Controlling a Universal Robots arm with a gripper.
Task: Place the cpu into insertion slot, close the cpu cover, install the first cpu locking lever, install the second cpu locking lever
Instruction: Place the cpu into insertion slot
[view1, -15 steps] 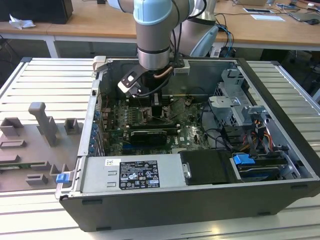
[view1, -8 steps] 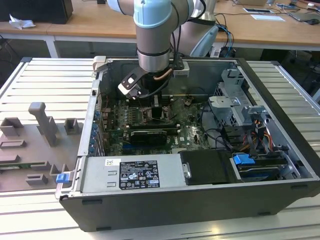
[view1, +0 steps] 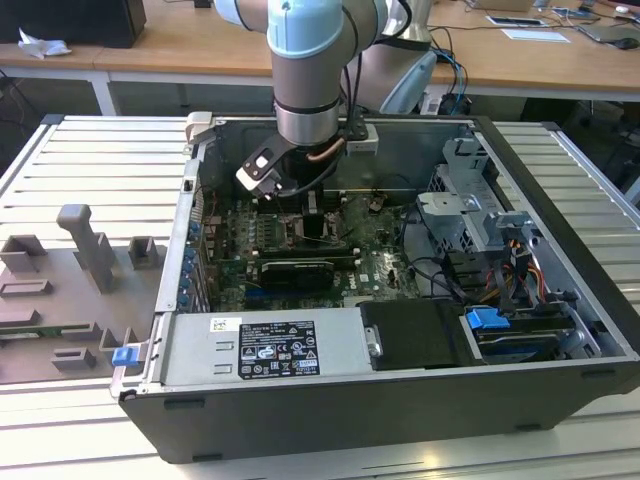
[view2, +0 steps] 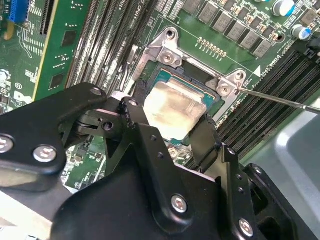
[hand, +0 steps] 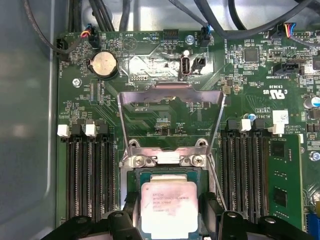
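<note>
The cpu (hand: 169, 207) has a dull metal face; the cpu cover (hand: 150, 89) is bare shiny metal.

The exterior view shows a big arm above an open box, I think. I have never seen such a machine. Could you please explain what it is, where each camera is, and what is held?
The exterior view comes from a camera off the arm. It shows a robot arm that reaches down into an open computer case, which lies on a slatted table. Both wrist views come from cameras that ride on the arm and look at the green board inside. There the gripper sits around the cpu, a pale square chip that lies in the slot. The cover stands open. Whether the gripper grips the cpu, I cannot tell.
</note>
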